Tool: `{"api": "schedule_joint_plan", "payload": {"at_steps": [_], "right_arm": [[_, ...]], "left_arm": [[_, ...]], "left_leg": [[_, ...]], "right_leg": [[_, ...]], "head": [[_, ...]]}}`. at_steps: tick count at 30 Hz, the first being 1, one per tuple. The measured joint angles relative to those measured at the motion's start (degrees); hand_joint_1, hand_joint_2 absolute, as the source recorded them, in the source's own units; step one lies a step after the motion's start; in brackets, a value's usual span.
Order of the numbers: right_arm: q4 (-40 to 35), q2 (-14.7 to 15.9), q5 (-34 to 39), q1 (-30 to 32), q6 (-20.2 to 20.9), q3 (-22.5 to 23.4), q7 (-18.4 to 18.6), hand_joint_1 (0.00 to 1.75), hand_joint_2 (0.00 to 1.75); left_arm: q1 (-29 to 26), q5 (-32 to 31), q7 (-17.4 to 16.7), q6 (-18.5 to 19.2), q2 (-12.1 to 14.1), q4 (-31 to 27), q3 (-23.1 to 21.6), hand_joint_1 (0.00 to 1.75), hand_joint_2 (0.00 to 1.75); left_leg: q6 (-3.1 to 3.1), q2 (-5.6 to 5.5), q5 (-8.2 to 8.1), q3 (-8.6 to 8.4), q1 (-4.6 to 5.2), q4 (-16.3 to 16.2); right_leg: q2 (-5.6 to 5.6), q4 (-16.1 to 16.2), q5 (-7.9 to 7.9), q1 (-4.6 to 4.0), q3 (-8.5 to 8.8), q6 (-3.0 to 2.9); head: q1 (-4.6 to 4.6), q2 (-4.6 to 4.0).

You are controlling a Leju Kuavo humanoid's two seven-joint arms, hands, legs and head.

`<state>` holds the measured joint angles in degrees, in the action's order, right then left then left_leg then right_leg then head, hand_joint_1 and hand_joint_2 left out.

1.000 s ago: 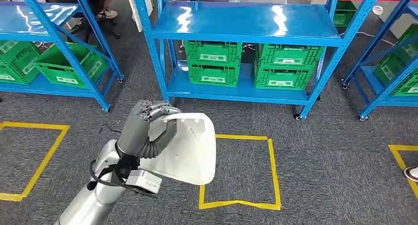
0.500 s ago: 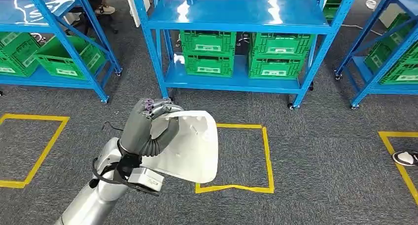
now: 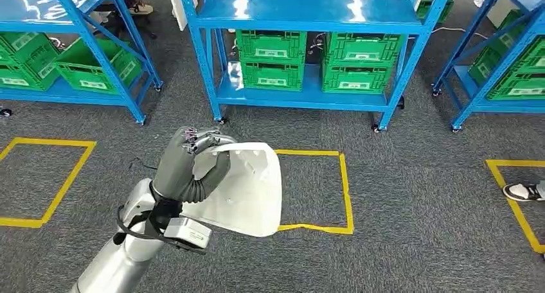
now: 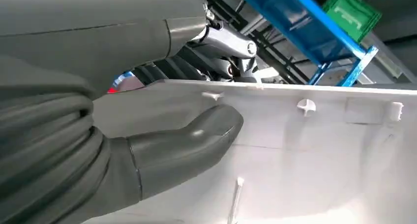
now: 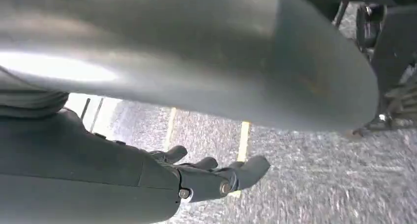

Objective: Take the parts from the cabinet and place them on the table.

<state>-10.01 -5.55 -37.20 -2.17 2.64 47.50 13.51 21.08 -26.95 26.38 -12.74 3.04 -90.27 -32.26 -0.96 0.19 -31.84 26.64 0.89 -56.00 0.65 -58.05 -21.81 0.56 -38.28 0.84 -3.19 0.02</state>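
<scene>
The white plastic panel (image 3: 247,190) is held above the grey carpet floor (image 3: 418,209), its long axis running from the blue shelf rack (image 3: 308,23) back toward the robot, the broad face tilted up. The left hand (image 3: 189,164) grips its upper edge, fingers (image 3: 204,137) curled over the rim and thumb (image 4: 184,148) pressed on the ribbed face. The right hand (image 5: 211,177) hangs over the carpet holding nothing, fingers apart. Green crates (image 3: 315,65) sit on the rack's lower shelf; a yellow tape square (image 3: 344,190) lies to the right of the panel, partly hidden behind it
</scene>
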Motion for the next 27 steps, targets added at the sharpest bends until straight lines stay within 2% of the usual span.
{"api": "schedule_joint_plan", "payload": {"at_steps": [1, 2, 4, 5, 6, 7, 8, 9, 10, 11, 12, 13, 15, 16, 17, 18, 20, 21, 22, 23, 24, 25, 26, 27], "right_arm": [[0.0, 0.1, -0.1, 0.0, 0.0, 0.0, 0.0, 0.00, 0.00], [0.0, 0.0, -0.2, 0.0, 0.1, 0.0, -0.2, 0.00, 0.00], [0.0, 0.0, -0.4, 0.2, 0.2, 0.0, -0.4, 0.00, 0.00], [0.0, 0.0, -0.4, 0.2, 0.2, 0.0, -0.7, 0.00, 0.00], [0.0, 0.0, -0.5, 0.2, 0.4, 0.0, -1.0, 0.00, 0.00], [0.0, 0.0, -0.5, 0.2, 0.4, 0.0, -1.2, 0.00, 0.00], [0.0, 0.1, -0.5, 0.2, 0.6, 0.0, -1.3, 0.00, 0.00], [0.0, 0.1, -0.5, 0.2, 0.8, 0.0, -1.5, 0.00, 0.00], [0.0, 0.1, -0.6, 0.3, 1.0, 0.0, -1.8, 0.00, 0.00], [0.0, 0.1, -0.6, 0.2, 1.1, 0.0, -2.0, 0.00, 0.00], [0.0, 0.1, -0.6, 0.4, 1.1, 0.0, -2.1, 0.00, 0.00], [0.0, 0.1, -0.6, 0.5, 1.2, 0.0, -2.1, 0.00, 0.00], [0.0, 0.1, -0.6, 0.4, 1.4, 0.0, -2.1, 0.00, 0.00], [0.0, 0.0, -0.6, 0.4, 1.6, 0.0, -2.1, 0.00, 0.00], [0.0, 0.0, -0.6, 0.4, 1.7, 0.0, -2.1, 0.00, 0.00], [0.0, 0.1, -0.6, 0.4, 1.8, 0.0, -2.1, 0.00, 0.00], [0.0, 0.1, -0.7, 0.5, 2.0, 0.0, -2.1, 0.00, 0.00], [0.0, 0.1, -0.7, 0.5, 2.0, 0.0, -2.1, 0.00, 0.00], [0.0, 0.1, -0.7, 0.5, 2.0, 0.0, -2.1, 0.00, 0.00], [0.0, 0.1, -0.7, 0.5, 2.0, 0.0, -2.1, 0.00, 0.00], [0.0, 0.1, -0.7, 0.5, 2.0, 0.0, -2.1, 0.00, 0.00], [0.0, 0.1, -0.7, 0.5, 2.0, 0.0, -2.1, 0.00, 0.00], [0.0, 0.1, -0.7, 0.4, 2.0, 0.0, -2.1, 0.00, 0.00], [0.0, 0.1, -0.7, 0.4, 2.0, 0.0, -2.1, 0.00, 0.00]], "left_arm": [[0.0, 0.0, 0.1, 0.0, 0.0, 0.0, 0.0, 1.75, 1.75], [0.1, -0.3, 0.0, 0.0, 0.0, 0.0, 0.0, 1.75, 1.75], [0.0, -1.3, -0.7, 0.0, 0.1, 0.3, 0.0, 1.75, 1.75], [-0.1, -1.5, -1.0, -0.2, 0.2, 0.5, 0.0, 1.75, 1.75], [-0.2, -1.7, -1.1, -0.5, 0.2, 0.7, 0.0, 1.75, 1.75], [-0.3, -1.8, -1.1, -0.7, 0.3, 0.8, 0.0, 1.75, 1.75], [-0.5, -1.8, -1.1, -0.9, 0.3, 0.8, 0.0, 1.75, 1.75], [-0.5, -1.9, -1.1, -1.1, 0.4, 0.8, 0.1, 1.75, 1.75], [-0.5, -1.9, -1.1, -1.1, 0.4, 0.7, 0.1, 1.75, 1.75], [-0.5, -1.9, -1.1, -1.1, 0.4, 0.5, 0.2, 1.75, 1.75], [-0.4, -1.9, -1.1, -1.2, 0.5, 0.4, 0.2, 1.75, 1.75], [-0.5, -1.9, -0.9, -1.2, 0.4, 0.4, 0.2, 1.75, 1.75], [-0.5, -1.9, -0.9, -1.2, 0.5, 0.3, 0.2, 1.75, 1.75], [-0.6, -1.9, -1.0, -1.3, 0.7, 0.3, 0.3, 1.75, 1.75], [-0.6, -1.9, -0.9, -1.3, 0.8, 0.3, 0.4, 1.75, 1.75], [-0.6, -1.9, -0.9, -1.3, 0.8, 0.3, 0.5, 1.75, 1.75], [-0.9, -1.9, -0.9, -1.5, 0.9, 0.3, 0.8, 1.75, 1.75], [-1.1, -1.9, -0.9, -1.5, 1.0, 0.3, 0.8, 1.75, 1.75], [-1.3, -1.9, -0.9, -1.5, 1.1, 0.4, 0.8, 1.75, 1.75], [-1.4, -1.9, -0.9, -1.6, 1.2, 0.4, 0.8, 1.75, 1.75], [-1.4, -1.9, -0.9, -1.6, 1.3, 0.4, 0.9, 1.75, 1.75], [-1.3, -1.9, -0.9, -1.6, 1.3, 0.3, 1.0, 1.75, 1.75], [-1.2, -1.9, -0.9, -1.6, 1.3, 0.3, 1.1, 1.75, 1.75], [-1.2, -1.9, -0.9, -1.6, 1.2, 0.3, 1.1, 1.75, 1.75]], "left_leg": [[-0.33, 0.18, 0.99, 0.37, -0.46, 0.4], [-0.81, 0.09, 1.65, 1.01, -0.47, 0.5], [-0.93, 0.16, 2.90, 2.43, -0.54, 0.5], [-0.86, 0.24, 3.47, 3.18, -0.54, 0.4], [-0.79, 0.32, 3.98, 3.92, -0.56, 0.2], [-0.60, 0.19, 4.45, 4.61, -0.64, -0.1], [-0.28, -0.15, 4.87, 5.46, -0.77, -0.6], [0.08, -0.51, 5.12, 6.30, -0.95, -1.1], [0.33, -0.76, 5.28, 7.01, -1.10, -1.8], [0.57, -0.98, 5.38, 7.70, -1.14, -2.5], [0.96, -1.37, 5.48, 8.54, -1.02, -2.9], [1.34, -1.68, 5.53, 8.50, -0.90, -3.2], [2.25, -2.91, 6.29, 8.69, -0.91, -2.7], [2.47, -2.87, 6.28, 9.22, -1.00, -3.0], [2.60, -1.91, 4.81, 9.81, -1.10, -4.5], [2.88, -1.21, 2.41, 11.15, -1.16, -7.7], [3.50, -0.74, -2.47, 14.86, -1.37, -17.0], [3.67, -0.65, -3.43, 15.89, -1.43, -20.2], [3.70, -0.52, -2.84, 15.50, -1.47, -20.3], [3.65, -0.40, -1.22, 13.85, -1.47, -18.0], [3.51, -0.07, 0.88, 11.14, -1.47, -13.8], [3.36, 1.05, 2.93, 7.80, -1.45, -8.1], [3.10, 3.46, 2.98, 5.04, -1.34, -3.1], [2.42, 3.40, 3.26, 4.60, -0.72, -3.1]], "right_leg": [[-0.11, -0.4, -0.27, 0.35, -0.33, 0.13], [-0.40, -2.0, -3.17, 0.24, -1.00, 0.40], [-0.50, -9.4, -10.04, 0.40, -3.18, 0.97], [-0.51, -13.8, -11.99, 0.43, -4.32, 1.26], [-0.50, -16.8, -12.04, 0.46, -4.86, 1.45], [-0.48, -17.5, -10.64, 0.52, -4.29, 1.60], [-0.51, -15.5, -8.66, 0.61, -2.33, 1.69], [-0.77, -11.2, -7.11, 0.72, 1.07, 1.73], [-1.61, -5.8, -6.69, 0.90, 5.04, 1.75], [-4.02, -1.1, -8.97, 1.25, 7.90, 1.61], [-4.56, -1.6, -8.60, 0.92, 8.01, 0.80], [-4.24, -0.9, -9.14, 0.96, 7.85, 0.53], [-3.09, -1.1, -8.92, 0.90, 7.73, -0.61], [-2.19, -0.7, -8.37, 1.23, 7.54, -1.24], [-1.61, -0.6, -8.11, 1.21, 7.41, -1.71], [-1.03, -0.6, -7.89, 1.20, 7.12, -1.94], [0.30, -0.7, -7.50, 1.03, 6.46, -2.09], [0.94, -0.7, -7.35, 0.98, 6.22, -2.05], [1.57, -0.8, -7.28, 0.96, 6.06, -2.00], [2.17, -0.8, -7.20, 0.96, 6.02, -1.89], [2.70, -0.8, -7.16, 0.98, 6.03, -1.81], [3.32, -0.8, -7.14, 0.98, 6.09, -1.71], [3.81, -0.8, -7.13, 0.77, 6.17, -1.41], [4.12, -0.9, -7.04, 0.61, 6.05, -1.02]], "head": [[-0.04, 0.00], [0.13, 0.00], [0.46, 0.00], [0.44, 0.00], [0.46, 0.00], [0.48, 0.00], [0.48, 0.00], [0.48, 0.00], [0.50, 0.00], [0.59, 0.00], [0.52, 0.00], [0.79, 0.00], [0.59, 0.00], [0.77, 0.00], [0.59, 0.00], [0.37, 0.00], [0.26, 0.00], [0.28, 0.00], [0.28, 0.00], [0.26, 0.00], [0.28, 0.00], [0.26, 0.00], [0.24, 0.00], [0.26, 0.00]]}}
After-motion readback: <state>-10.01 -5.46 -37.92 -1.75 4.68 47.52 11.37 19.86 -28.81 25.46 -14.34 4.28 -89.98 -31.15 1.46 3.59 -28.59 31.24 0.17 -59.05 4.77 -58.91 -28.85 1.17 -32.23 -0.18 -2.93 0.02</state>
